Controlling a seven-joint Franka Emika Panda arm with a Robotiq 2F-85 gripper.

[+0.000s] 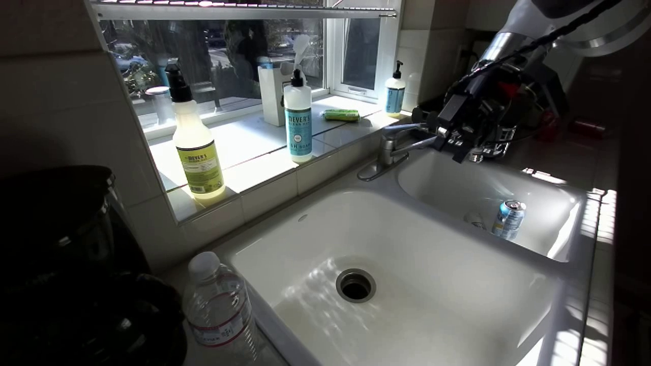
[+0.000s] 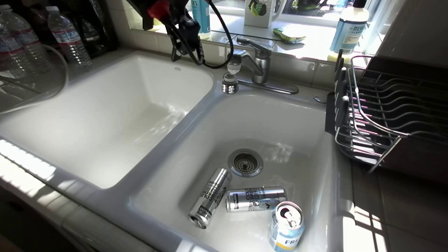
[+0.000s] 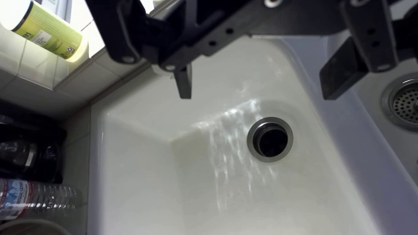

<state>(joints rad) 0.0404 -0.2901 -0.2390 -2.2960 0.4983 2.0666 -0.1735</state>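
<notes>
My gripper [image 3: 256, 91] is open and holds nothing; its two fingers [image 3: 185, 83] stand wide apart. It hangs over the double white sink [image 2: 168, 140], near the faucet, in both exterior views [image 1: 450, 144] [image 2: 188, 52]. The wrist view looks down into a basin with a dark open drain [image 3: 271, 139]. In the other basin, a silver can [image 2: 210, 197] and a second silver can [image 2: 257, 198] lie on their sides. An opened light-blue can [image 2: 287, 229] stands upright near them; it also shows in an exterior view [image 1: 508, 219].
A chrome faucet [image 2: 260, 63] stands behind the sink. Soap bottles [image 1: 298, 122], a spray bottle [image 1: 198, 147], a mug [image 2: 259, 13] and a sponge [image 2: 288, 35] sit on the sill. A dish rack [image 2: 381, 115] and water bottles [image 2: 70, 42] flank the sink.
</notes>
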